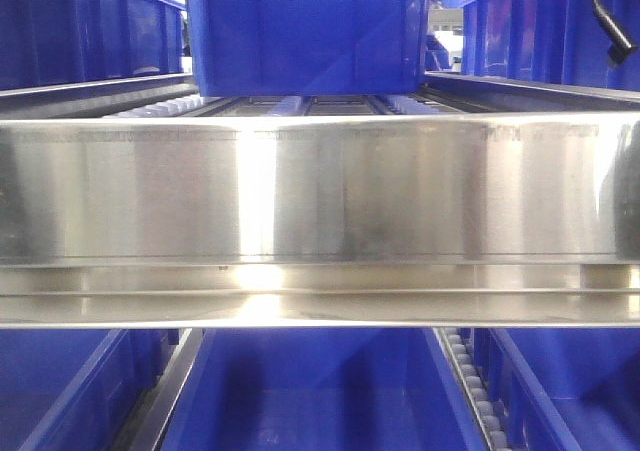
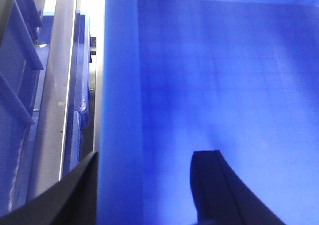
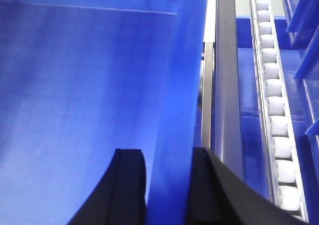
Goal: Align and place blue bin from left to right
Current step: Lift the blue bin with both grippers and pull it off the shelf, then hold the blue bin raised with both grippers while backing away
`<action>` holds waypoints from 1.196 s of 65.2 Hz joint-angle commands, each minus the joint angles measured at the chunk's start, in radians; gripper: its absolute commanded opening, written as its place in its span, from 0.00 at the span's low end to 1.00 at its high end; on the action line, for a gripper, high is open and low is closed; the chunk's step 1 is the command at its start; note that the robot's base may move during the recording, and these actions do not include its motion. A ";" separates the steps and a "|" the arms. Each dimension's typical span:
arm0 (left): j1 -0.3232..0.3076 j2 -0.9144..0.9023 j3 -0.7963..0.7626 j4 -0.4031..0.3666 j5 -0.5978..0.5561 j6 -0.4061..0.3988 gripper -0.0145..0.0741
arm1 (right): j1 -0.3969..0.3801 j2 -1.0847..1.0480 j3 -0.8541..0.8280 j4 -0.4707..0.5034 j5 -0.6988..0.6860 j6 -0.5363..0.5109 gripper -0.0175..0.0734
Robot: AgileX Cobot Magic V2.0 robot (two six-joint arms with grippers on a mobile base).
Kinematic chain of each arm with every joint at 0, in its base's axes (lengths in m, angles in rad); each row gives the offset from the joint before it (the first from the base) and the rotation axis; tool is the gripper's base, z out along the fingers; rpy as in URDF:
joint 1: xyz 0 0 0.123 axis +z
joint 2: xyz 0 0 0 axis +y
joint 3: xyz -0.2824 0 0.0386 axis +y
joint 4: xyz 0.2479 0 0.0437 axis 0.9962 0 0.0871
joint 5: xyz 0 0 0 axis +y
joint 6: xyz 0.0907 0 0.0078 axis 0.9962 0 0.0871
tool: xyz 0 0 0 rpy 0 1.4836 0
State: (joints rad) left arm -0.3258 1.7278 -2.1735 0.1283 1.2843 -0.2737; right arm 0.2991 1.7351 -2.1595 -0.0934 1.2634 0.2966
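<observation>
The blue bin (image 1: 305,46) is above the roller track, nearer than the steel beam; neither gripper shows in the front view. In the left wrist view, my left gripper (image 2: 148,154) straddles the left wall of the blue bin (image 2: 119,110). Its outer finger lies against the rim's outer edge. Its inner finger (image 2: 209,185) hangs inside the bin, with a visible gap to the wall, so it is open. My right gripper (image 3: 164,152) is shut on the right wall of the blue bin (image 3: 174,110), one finger inside and one outside.
A wide polished steel beam (image 1: 320,191) crosses the front view. White rollers (image 3: 276,110) run along a rail right of the bin. More blue bins (image 1: 310,391) sit on the level below and to both sides. A black cable (image 1: 610,21) hangs at top right.
</observation>
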 commanded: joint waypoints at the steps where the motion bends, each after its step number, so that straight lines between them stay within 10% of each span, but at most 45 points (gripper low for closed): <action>1: -0.010 -0.036 -0.025 -0.055 -0.063 0.053 0.04 | -0.010 -0.009 -0.017 -0.068 -0.105 -0.023 0.02; 54: -0.010 -0.036 -0.025 -0.053 -0.063 0.053 0.04 | -0.010 -0.009 -0.017 -0.068 -0.105 -0.023 0.02; 78: -0.010 -0.036 -0.025 -0.052 -0.287 0.053 0.04 | -0.010 -0.009 -0.017 -0.068 -0.105 -0.023 0.02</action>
State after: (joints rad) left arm -0.3258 1.7278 -2.1735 0.1265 1.1611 -0.2737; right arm 0.2973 1.7351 -2.1595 -0.1144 1.2435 0.2966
